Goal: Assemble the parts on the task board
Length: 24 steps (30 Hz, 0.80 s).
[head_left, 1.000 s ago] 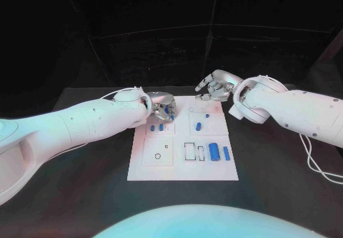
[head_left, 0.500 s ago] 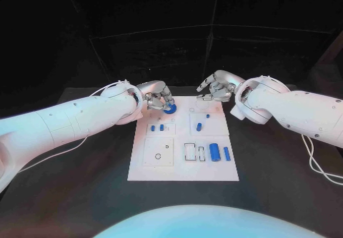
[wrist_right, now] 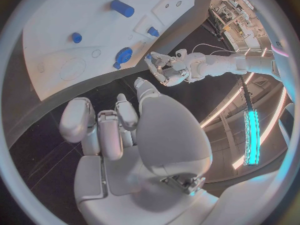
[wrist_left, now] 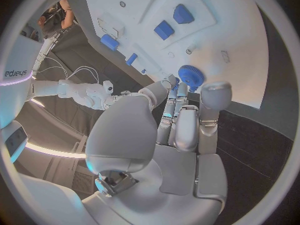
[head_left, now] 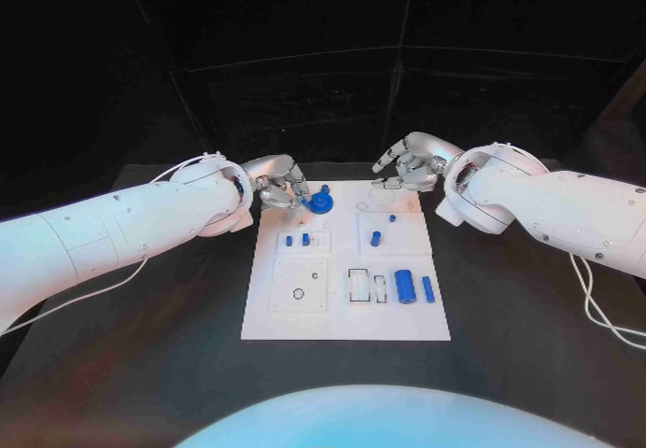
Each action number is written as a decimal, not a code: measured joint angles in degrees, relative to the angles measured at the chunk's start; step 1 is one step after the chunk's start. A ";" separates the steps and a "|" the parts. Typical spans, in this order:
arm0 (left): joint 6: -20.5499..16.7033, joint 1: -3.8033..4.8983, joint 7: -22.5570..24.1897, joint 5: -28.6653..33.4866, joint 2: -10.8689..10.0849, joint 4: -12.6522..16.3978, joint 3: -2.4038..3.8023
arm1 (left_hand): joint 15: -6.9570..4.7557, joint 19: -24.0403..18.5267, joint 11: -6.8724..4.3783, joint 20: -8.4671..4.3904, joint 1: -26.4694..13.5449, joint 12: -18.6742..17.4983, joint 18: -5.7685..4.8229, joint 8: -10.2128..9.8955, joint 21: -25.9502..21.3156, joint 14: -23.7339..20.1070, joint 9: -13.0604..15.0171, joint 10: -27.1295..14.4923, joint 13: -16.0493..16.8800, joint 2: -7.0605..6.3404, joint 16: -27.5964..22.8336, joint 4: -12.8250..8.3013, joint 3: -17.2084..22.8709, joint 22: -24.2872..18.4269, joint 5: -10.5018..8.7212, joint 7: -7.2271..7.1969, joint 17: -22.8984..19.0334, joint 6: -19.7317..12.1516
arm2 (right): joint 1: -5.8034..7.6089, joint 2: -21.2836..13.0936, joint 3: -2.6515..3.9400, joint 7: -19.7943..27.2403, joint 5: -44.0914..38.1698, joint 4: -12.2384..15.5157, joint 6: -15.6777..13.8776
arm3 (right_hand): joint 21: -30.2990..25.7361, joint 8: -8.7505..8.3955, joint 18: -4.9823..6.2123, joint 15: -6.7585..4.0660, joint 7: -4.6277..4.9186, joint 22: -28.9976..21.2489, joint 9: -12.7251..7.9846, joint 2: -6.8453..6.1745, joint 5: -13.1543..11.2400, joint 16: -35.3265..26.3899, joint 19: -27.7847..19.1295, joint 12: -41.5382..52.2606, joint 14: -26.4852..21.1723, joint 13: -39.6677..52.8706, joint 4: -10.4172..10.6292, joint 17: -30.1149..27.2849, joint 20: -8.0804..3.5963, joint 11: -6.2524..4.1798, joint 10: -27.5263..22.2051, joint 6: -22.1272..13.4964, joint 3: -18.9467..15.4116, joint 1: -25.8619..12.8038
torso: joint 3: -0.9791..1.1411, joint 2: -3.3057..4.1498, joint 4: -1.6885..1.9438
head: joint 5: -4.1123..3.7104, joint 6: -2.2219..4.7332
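The white task board [head_left: 344, 317] lies in the middle of the black table. My left hand [head_left: 276, 191] hovers at the board's far left corner and has a blue gear [head_left: 320, 203] just beside its fingertips; the gear [wrist_left: 190, 76] rests flat on the board. My right hand [head_left: 409, 168] hangs over the far right corner with its fingers apart and nothing in them. Two small blue parts [head_left: 296, 240] stand in a left block, and two more [head_left: 374, 238] in a right block. A thick blue cylinder [head_left: 402, 281] and a thin blue pin [head_left: 427, 288] lie nearer me.
An empty rectangular slot [head_left: 358, 285] and a round ring outline [head_left: 296, 294] mark the board's near half. Bare black table [head_left: 148, 355] surrounds the board. White cables trail beside both arms.
My left hand has drawn back to the left and away from me, off the left block, and the blue gear now shows beside its fingertips. The right hand has hardly moved.
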 measured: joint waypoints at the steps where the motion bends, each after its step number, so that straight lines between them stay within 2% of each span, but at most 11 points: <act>1: 0.36 -0.08 -0.14 -0.01 0.01 -0.17 -0.01 | 0.00 0.00 0.00 0.00 0.00 0.00 0.00 0.00 0.00 0.00 0.00 0.00 0.00 0.00 0.00 0.00 0.00 0.00 0.00 0.00 0.00 0.00 | -0.02 0.00 0.00 0.00 0.00 0.00 0.00 | 0.00 0.00 0.00 0.00 0.00 0.00 0.00 0.00 0.00 0.00 0.00 0.00 0.00 0.00 0.00 0.00 0.00 0.00 0.00 0.00 0.00 0.00 | 0.00 0.00 -0.01 | 0.04 0.00; 8: 2.16 -0.59 -0.60 -0.49 0.58 -1.45 -0.09 | 0.00 0.00 0.00 0.00 0.00 -0.31 0.00 -0.23 0.00 0.00 -0.07 0.00 0.00 0.00 0.00 0.00 0.00 -0.01 0.00 0.00 -0.12 0.00 | -0.11 0.08 0.00 0.10 0.00 -0.03 -0.18 | 0.00 0.00 0.00 0.00 0.00 -0.07 0.00 0.00 0.31 0.00 0.00 0.00 0.00 0.00 0.00 0.00 0.00 0.00 0.00 0.00 0.00 0.00 | -0.01 0.01 -0.10 | 0.15 0.01; 24: 5.11 -0.93 -1.10 -3.11 1.30 -2.88 -0.15 | 0.00 -0.01 0.01 0.01 0.00 -0.31 0.00 -0.23 0.00 0.00 -0.08 -0.01 -0.01 0.00 0.00 0.00 0.00 -0.01 0.00 0.00 -0.31 -0.01 | -0.17 0.18 0.00 0.34 0.00 -0.05 -0.52 | 0.00 0.00 0.00 0.00 0.00 -0.06 0.00 0.00 0.31 0.00 0.00 0.00 0.00 0.00 0.00 -0.01 0.00 0.00 0.00 0.00 0.00 0.00 | 0.01 0.04 -0.11 | 0.23 -0.13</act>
